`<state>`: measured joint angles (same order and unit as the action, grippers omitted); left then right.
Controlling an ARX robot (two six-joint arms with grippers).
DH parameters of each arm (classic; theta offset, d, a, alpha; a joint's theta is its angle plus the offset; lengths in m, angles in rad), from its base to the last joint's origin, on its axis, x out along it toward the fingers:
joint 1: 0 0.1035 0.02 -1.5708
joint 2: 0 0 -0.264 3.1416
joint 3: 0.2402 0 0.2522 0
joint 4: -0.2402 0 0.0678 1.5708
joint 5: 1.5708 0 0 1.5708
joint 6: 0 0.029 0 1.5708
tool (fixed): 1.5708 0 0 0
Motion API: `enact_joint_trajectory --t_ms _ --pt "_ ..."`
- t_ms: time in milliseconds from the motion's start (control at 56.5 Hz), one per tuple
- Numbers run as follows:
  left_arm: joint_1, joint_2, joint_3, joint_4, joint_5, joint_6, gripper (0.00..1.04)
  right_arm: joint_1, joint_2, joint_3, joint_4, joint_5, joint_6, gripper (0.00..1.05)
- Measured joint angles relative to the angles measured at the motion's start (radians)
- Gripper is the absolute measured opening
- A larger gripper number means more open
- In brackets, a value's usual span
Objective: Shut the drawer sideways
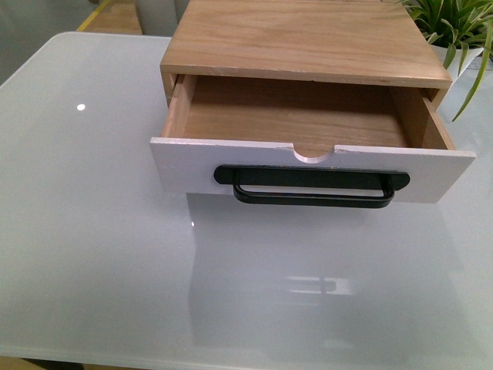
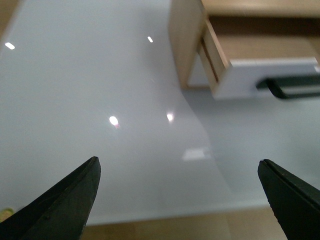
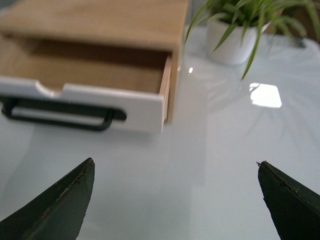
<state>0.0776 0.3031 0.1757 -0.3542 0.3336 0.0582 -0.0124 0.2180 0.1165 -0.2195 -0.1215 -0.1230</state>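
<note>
Left gripper and right gripper are spread wide, empty; the drawer stands pulled out ahead of their fingers, apart from them; I'd press one finger's side flat on its white front, pushing squarely to avoid jamming.

Front view looks down on the drawer; both wrist views flank it low, nearby.

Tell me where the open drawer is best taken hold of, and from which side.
Probably the black bar handle on the white front panel of the drawer, approached from the front. The bar stands off the panel and runs wide and level, leaving a gap for jaws to close over it.
</note>
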Motion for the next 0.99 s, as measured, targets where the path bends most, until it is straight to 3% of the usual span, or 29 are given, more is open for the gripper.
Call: enact_joint_trajectory --t_ms 195,460,991 --pt "-0.092 0.292 0.080 0.151 0.155 0.182 0.96 -0.010 0.396 0.047 0.262 -0.083 -0.317 0.96" --pt "-0.164 0.762 0.140 0.504 0.217 0.445 0.96 0.074 0.883 0.133 0.545 -0.089 -0.703 0.96" --pt "-0.372 1.244 0.274 0.819 0.214 0.653 0.96 0.236 1.274 0.254 0.648 -0.076 -1.054 0.96"
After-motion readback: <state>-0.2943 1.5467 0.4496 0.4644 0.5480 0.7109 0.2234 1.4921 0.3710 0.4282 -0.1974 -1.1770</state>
